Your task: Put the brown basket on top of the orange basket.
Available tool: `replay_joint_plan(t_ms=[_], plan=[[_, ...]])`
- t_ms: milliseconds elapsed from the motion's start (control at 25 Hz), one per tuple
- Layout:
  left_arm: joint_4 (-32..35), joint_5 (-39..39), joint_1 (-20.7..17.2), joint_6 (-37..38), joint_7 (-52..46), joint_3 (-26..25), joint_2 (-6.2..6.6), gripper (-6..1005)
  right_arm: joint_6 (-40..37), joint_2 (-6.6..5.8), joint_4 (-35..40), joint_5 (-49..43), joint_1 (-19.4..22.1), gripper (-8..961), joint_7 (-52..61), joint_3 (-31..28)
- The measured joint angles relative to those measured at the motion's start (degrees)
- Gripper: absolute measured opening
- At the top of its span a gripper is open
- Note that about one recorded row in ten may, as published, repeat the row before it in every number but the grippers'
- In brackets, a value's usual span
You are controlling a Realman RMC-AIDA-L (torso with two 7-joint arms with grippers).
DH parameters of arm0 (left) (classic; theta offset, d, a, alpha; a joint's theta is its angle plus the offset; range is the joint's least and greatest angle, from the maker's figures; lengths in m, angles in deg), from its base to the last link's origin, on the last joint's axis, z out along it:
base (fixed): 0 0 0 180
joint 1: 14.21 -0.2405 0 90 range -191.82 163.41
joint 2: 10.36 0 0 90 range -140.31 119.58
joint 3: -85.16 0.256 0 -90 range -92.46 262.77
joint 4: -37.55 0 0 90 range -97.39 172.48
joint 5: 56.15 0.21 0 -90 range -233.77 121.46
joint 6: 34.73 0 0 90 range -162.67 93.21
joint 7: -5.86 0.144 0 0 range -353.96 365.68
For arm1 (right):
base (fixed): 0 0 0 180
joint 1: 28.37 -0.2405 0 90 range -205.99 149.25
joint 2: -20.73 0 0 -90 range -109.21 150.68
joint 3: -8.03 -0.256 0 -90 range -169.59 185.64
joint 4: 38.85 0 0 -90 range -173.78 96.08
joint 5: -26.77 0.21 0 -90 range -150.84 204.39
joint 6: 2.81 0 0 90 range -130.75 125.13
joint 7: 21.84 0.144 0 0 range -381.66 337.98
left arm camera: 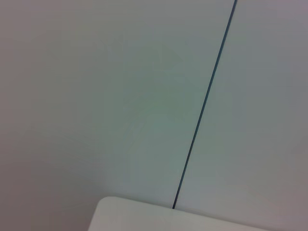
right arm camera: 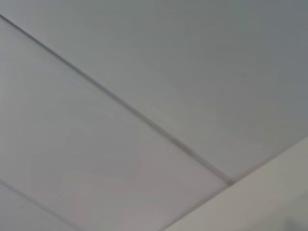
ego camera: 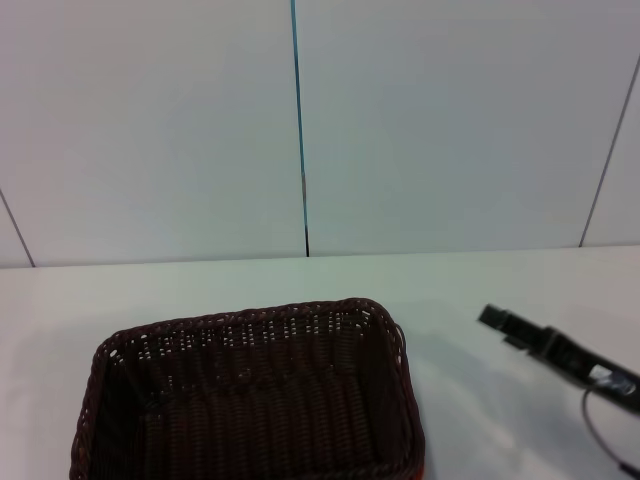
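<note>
The brown basket (ego camera: pixel 250 400) stands on the white table (ego camera: pixel 480 290) at the near left of centre in the head view, open side up and empty. A thin orange sliver of the orange basket (ego camera: pixel 421 471) shows under its near right corner; the rest is hidden beneath the brown basket. My right gripper (ego camera: pixel 497 320) hovers low over the table to the right of the baskets, apart from them, pointing toward the far left. My left gripper is out of view. Both wrist views show only wall and a table edge.
A pale panelled wall (ego camera: pixel 300 120) with a dark vertical seam rises behind the table's far edge. Bare white tabletop lies behind and to the right of the baskets. A dark cable (ego camera: pixel 592 425) hangs by my right arm.
</note>
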Motion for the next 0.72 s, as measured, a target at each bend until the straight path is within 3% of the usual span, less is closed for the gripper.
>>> replay_joint_plan(t_ms=[320, 720], plan=[[-0.05, -0.34, 1.31, -0.19, -0.17, 0.01, 0.32, 661, 13.51, -0.07, -7.81, -15.98, 0.22, 697, 0.07, -5.22], [-0.02, -0.38, 2.23, -0.23, -0.76, 0.01, 0.44, 662, 36.95, 0.17, -13.11, -32.56, -0.74, 709, -0.25, -4.93]])
